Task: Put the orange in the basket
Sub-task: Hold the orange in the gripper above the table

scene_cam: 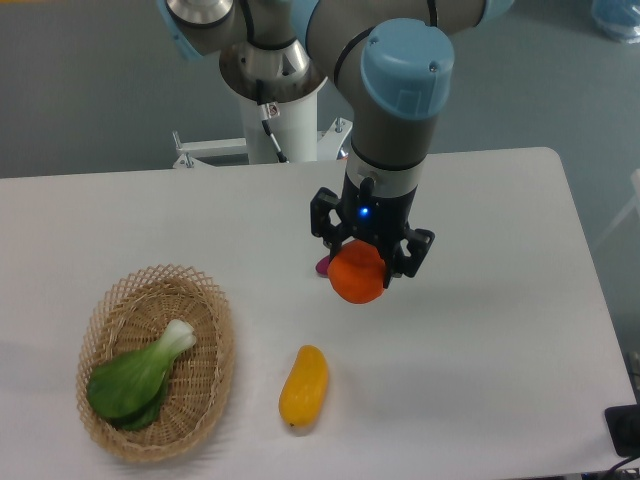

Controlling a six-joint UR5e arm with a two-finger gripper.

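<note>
Basket (pixel 200 300) sits by front-left corner of bench (pixel 500 330), w/ a leafy green veg (pixel 135 378) lying inside. Yellow-orange fruit (pixel 303 387) lies near front edge, just right of basket, not touching it. Further back, approx mid-bench, my gripper (pixel 358 268) is pinching the orange (pixel 357 274) btwn its fingers; it's lifted clear of bench. Small purple-red thing (pixel 322 266) peeks out behind orange, mostly hidden. My arm's base stands beyond back edge.
</note>
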